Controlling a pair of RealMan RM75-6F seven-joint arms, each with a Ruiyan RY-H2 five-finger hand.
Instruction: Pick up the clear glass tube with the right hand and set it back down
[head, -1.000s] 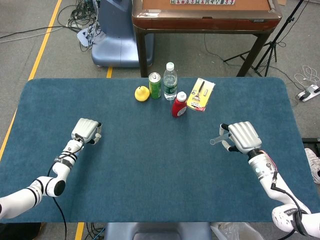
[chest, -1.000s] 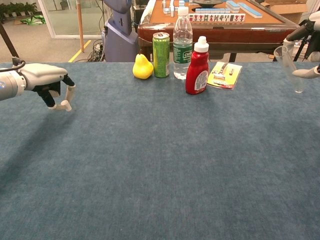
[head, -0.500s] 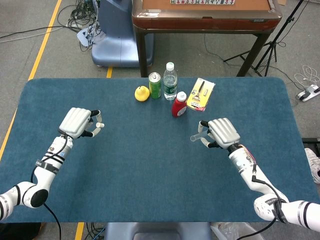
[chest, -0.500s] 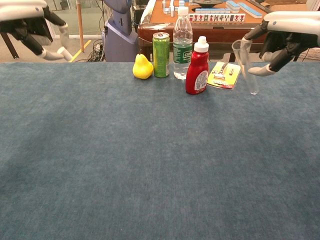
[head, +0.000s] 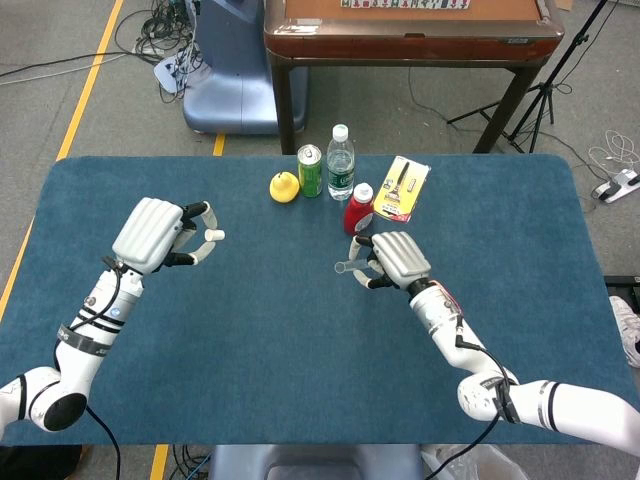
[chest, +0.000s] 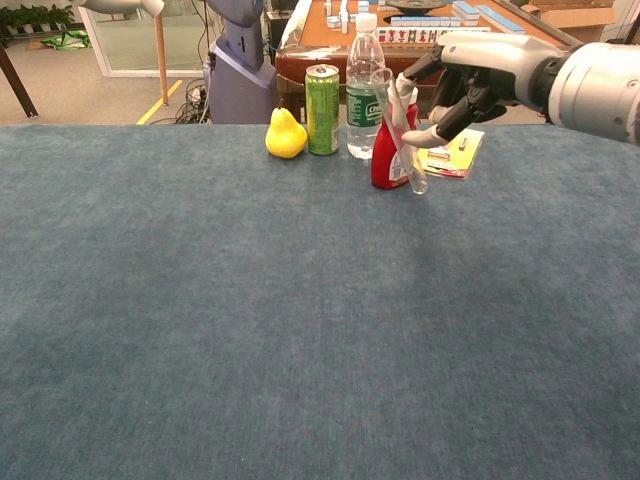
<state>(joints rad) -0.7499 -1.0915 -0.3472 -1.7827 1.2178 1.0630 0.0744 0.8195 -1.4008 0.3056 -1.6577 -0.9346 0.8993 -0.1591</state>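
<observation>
My right hand (head: 397, 258) holds the clear glass tube (head: 346, 267) above the middle of the blue table, just in front of the red bottle (head: 359, 208). In the chest view the tube (chest: 411, 165) hangs nearly upright, slightly tilted, off the cloth, pinched between the thumb and fingers of that right hand (chest: 472, 78). It overlaps the red bottle (chest: 388, 150) behind it. My left hand (head: 160, 236) is raised over the left side of the table, fingers apart and holding a small white cylinder. Only a sliver of the left hand (chest: 122, 5) shows at the top edge of the chest view.
At the table's far edge stand a yellow pear (head: 284, 187), a green can (head: 310, 171) and a water bottle (head: 340, 162), with a yellow packet (head: 402, 189) lying to their right. A wooden game table (head: 410, 30) stands behind.
My right hand has carried the tube leftward from the right side toward the table's middle, near the red bottle. My left hand has risen.
</observation>
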